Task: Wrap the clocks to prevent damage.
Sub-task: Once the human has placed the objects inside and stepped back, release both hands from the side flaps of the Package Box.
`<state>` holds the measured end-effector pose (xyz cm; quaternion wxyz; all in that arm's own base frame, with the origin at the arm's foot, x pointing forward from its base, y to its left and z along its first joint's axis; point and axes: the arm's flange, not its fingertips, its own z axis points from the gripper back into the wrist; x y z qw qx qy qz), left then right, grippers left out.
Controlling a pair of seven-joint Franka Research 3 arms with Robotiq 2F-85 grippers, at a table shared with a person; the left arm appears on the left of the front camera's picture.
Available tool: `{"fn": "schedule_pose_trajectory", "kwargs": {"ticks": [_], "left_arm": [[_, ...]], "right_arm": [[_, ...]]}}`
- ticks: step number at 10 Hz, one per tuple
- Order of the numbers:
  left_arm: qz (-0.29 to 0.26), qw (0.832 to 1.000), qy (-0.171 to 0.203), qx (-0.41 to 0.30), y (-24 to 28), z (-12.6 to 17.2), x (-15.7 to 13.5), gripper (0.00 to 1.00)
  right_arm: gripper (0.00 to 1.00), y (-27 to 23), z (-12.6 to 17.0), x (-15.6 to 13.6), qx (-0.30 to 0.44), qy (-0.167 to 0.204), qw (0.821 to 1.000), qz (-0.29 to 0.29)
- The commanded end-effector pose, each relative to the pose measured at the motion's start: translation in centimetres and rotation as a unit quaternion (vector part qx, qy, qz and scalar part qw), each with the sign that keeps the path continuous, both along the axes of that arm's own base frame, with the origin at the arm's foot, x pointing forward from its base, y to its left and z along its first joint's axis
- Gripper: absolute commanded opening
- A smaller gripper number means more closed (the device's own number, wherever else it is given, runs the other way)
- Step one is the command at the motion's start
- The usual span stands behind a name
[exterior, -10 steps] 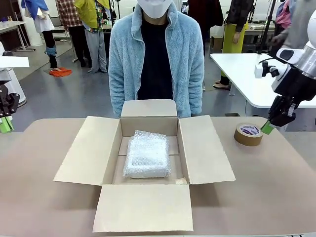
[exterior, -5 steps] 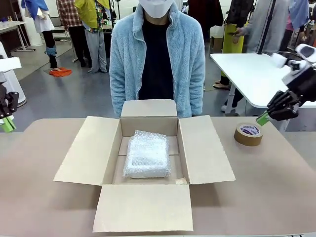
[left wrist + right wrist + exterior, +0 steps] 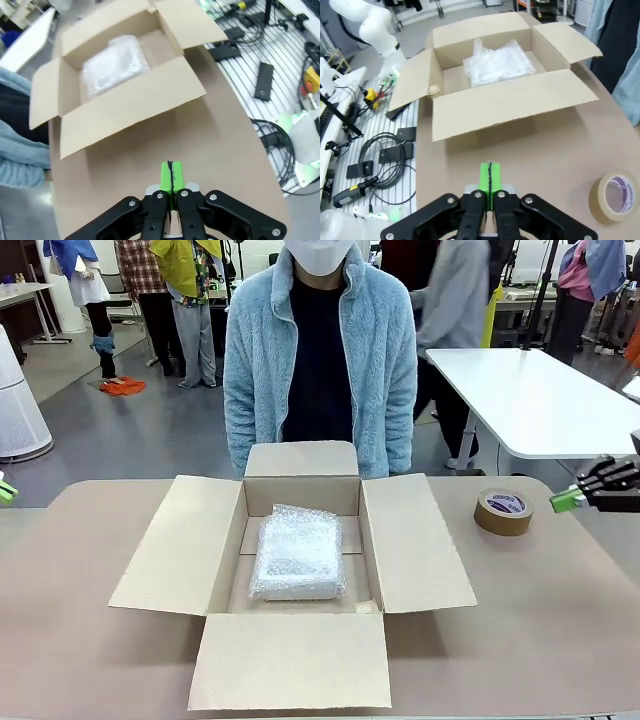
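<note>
Front view, right gripper [image 3: 566, 500]: black two-finger gripper, green pads pressed together, nothing pinched. It lies level at the right edge of the tan table [image 3: 540, 630], near the flat brown tape roll [image 3: 503, 511] but apart from it.
right gripper, change: a second ago it hung tilted down over the far side of the tape roll; now it is lower and drawn out toward the right edge.
left gripper [image 3: 170, 172]: pads pressed together, empty. Its green tip sits at the far left edge of the front view, farther out than a second ago.
clocks [image 3: 298, 552]: one whitish, pillow-like bubble-wrap bundle, no dial visible, lying flat on the floor of the open brown cardboard box [image 3: 415, 540]; unmoved.
tape roll: same spot, untouched.
person [image 3: 320, 360]: light-blue fleece, standing behind the box, arms down.
meaning: both arms are backing off empty, so wrapping looks done; flaps are open and the box is not yet sealed.
</note>
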<state>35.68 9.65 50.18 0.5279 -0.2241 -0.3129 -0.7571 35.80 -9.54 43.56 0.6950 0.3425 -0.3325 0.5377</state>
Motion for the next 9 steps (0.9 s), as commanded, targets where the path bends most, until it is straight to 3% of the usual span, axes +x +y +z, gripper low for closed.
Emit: {"fn": "schedule_pose_trajectory", "kwargs": {"ticks": [1,4,9], "left_arm": [[0.028,0.998,-0.019,-0.051,1.9,-1.2,0.8,0.0],[0.115,0.988,0.04,-0.093,4.6,-3.1,2.2,0.0],[0.129,0.976,0.1,-0.147,7.3,-6.5,3.4,0.0]], "right_arm": [[0.01,-1.5,-0.7,0.6,0.017,-0.002,0.999,0.033],[0.01,-3.1,-2.2,0.5,0.06,-0.035,0.996,0.063],[0.01,-4.5,-5.4,1.3,0.106,-0.074,0.987,0.093]]}}
